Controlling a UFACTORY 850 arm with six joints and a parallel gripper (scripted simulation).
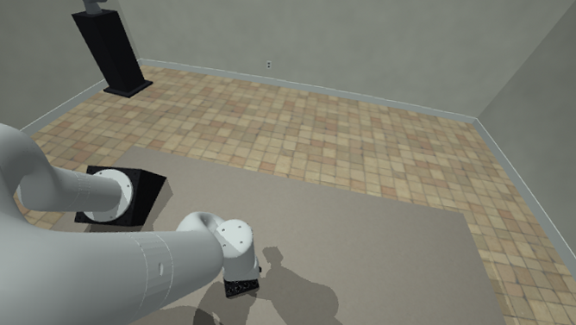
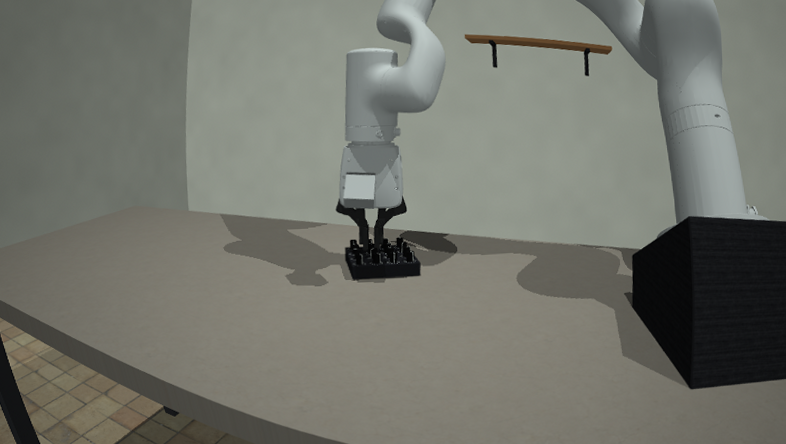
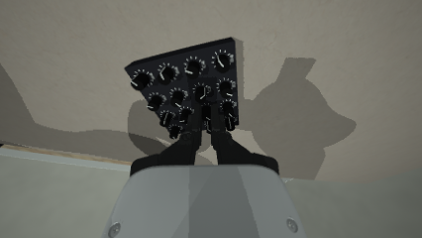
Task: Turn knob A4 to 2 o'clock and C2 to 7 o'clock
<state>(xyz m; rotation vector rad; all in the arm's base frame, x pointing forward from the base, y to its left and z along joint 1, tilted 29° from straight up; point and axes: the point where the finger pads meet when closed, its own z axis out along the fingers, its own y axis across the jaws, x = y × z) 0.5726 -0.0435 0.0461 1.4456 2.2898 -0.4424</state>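
The black knob box (image 3: 190, 91) stands on the grey table, with four rows of small black knobs with white lines. It also shows in the exterior view (image 2: 382, 261) and peeks out under my wrist in the top view (image 1: 240, 288). My gripper (image 3: 206, 112) points straight down over the side of the box farthest from the wrist camera. Its two black fingers stand close together on either side of a knob in the middle of the farthest rows, shut on it. The fingers hide that knob and its name, so I cannot tell which knob it is. In the exterior view the fingertips (image 2: 372, 241) reach down among the knobs.
My arm's black base block (image 2: 728, 297) stands on the table to the right of the box. A wooden wall shelf (image 2: 537, 43) hangs behind. A second grey arm on a black stand (image 1: 107, 48) is far off on the tiled floor.
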